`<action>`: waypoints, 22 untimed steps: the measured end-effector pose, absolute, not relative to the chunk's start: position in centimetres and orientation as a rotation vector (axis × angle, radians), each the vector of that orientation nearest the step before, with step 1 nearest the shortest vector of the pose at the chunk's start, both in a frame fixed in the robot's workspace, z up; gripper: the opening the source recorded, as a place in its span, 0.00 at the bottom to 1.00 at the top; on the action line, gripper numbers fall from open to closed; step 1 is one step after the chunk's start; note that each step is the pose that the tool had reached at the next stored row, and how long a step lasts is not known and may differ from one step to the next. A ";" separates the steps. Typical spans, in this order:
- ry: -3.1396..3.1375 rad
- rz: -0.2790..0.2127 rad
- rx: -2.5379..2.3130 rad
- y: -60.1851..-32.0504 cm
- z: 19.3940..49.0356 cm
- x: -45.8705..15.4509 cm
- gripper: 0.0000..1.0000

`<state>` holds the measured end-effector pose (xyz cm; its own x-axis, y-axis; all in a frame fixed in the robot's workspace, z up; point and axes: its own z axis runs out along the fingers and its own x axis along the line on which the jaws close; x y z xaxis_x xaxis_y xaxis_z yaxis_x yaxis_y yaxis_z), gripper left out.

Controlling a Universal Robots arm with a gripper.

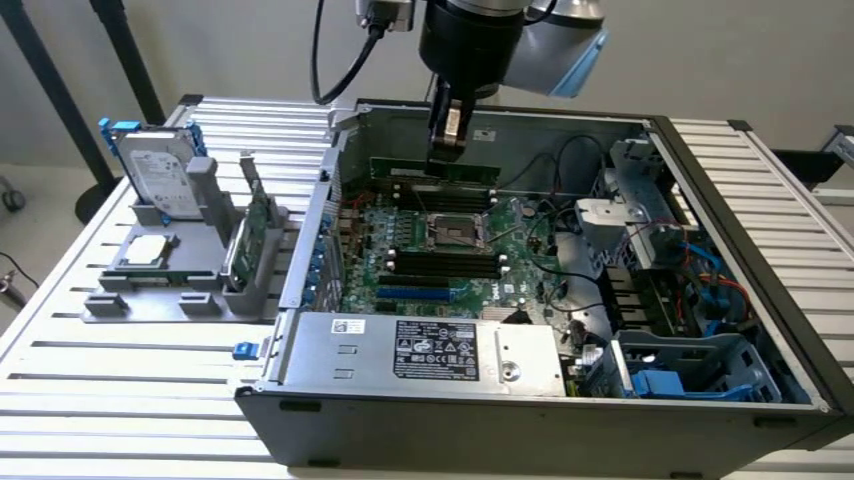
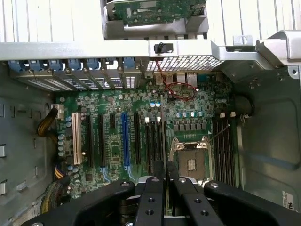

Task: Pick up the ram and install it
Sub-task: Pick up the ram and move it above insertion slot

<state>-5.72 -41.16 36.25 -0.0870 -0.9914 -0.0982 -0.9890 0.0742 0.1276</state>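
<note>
Gripper (image 2: pixel 164 170): fingers pressed together on the ram (image 2: pixel 162 134), seen edge-on in the wrist view as a thin line running out from between the tips. In the exterior view the ram (image 1: pixel 400 166) hangs level under the gripper. Its long edge lies along the black slots (image 1: pixel 424 190) on the far side of the socket (image 1: pixel 451 232) (the near bank appears empty). Its lower edge is still above the slots.

Step in hand, as we judge it: lining the ram up above the slots. To do it well, we want the stick parallel to the slot along its whole length and upright rather than tilted. The push should go straight down so both ends enter together; a skewed press could bind one end.

Relative to the gripper, the ram is clamped near its middle, directly beneath, inside the case (image 1: pixel 747 250).
</note>
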 end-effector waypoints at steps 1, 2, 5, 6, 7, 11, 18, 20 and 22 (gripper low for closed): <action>-2.291 -0.248 2.111 -40.9 36.2 -5.7 0.14; -2.290 -0.244 2.110 -40.6 36.2 -5.7 0.14; -2.286 -0.232 2.105 -39.7 36.0 -5.6 0.14; -2.284 -0.226 2.103 -39.4 36.0 -5.5 0.14; -2.282 -0.219 2.100 -39.1 35.9 -5.5 0.14; -2.272 -0.188 2.088 -38.1 35.7 -5.2 0.14; -2.269 -0.160 2.072 -37.8 35.1 -4.8 0.14; -2.270 -0.155 2.068 -37.8 34.9 -4.7 0.14; -2.271 -0.151 2.066 -37.8 34.6 -4.6 0.14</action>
